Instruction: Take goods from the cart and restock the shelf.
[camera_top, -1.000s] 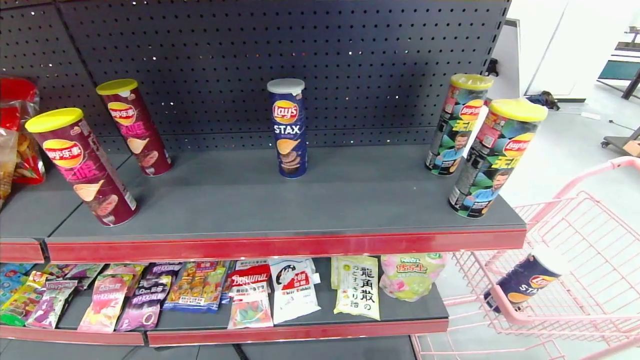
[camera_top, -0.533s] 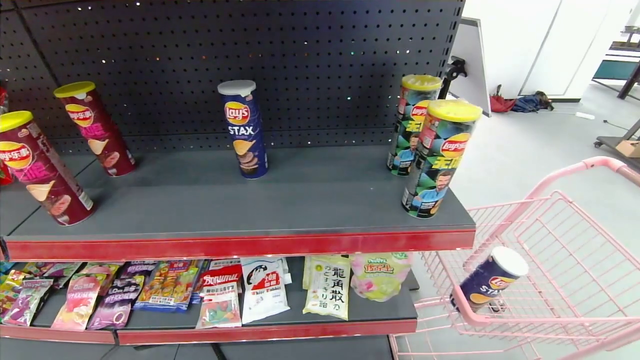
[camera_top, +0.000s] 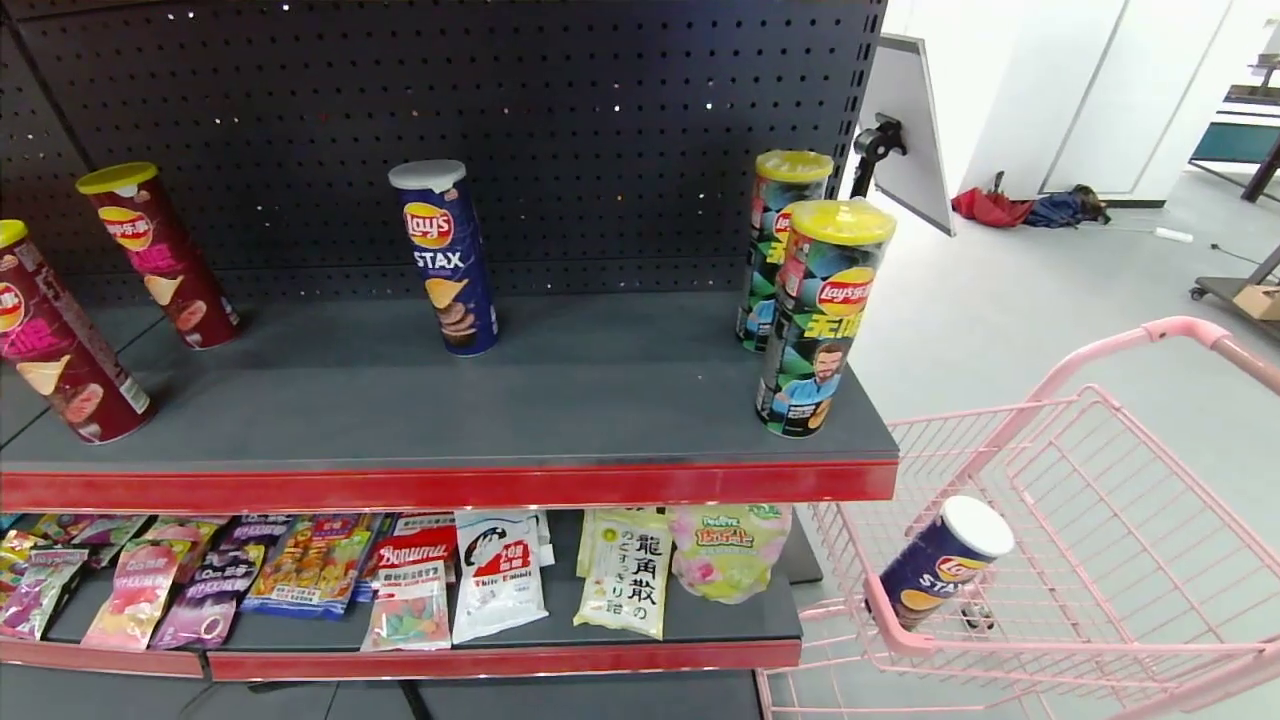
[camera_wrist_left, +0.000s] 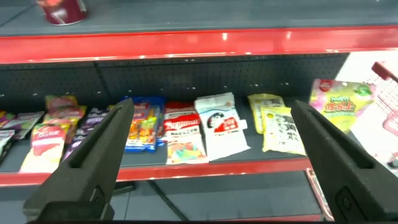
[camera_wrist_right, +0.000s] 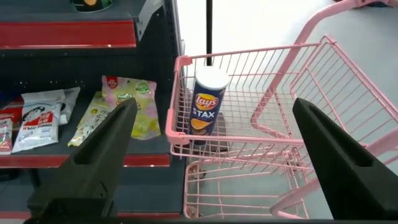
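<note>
The upper shelf (camera_top: 560, 420) carries five upright cans. The blue can (camera_top: 445, 258) stands near its back. Left of the blue can are two maroon cans, one at the back (camera_top: 158, 255) and one by the front edge (camera_top: 55, 335). Right of the blue can, at the shelf's end, two green cans (camera_top: 822, 318) stand one behind the other. Below the blue can, the lower shelf (camera_top: 500, 660) holds a row of snack bags (camera_top: 498, 580). Lower right of the blue can, the cart (camera_top: 1100, 470) holds a second blue can (camera_top: 940, 560) in its corner nearest the shelf.

A dark blue cylindrical chip can with a white lid (camera_top: 945, 562) stands upright in the pink wire cart (camera_top: 1185, 328), in the corner nearest the dark grey, red-edged shelf (camera_top: 450, 487), where a matching blue can (camera_top: 445, 262) stands.
</note>
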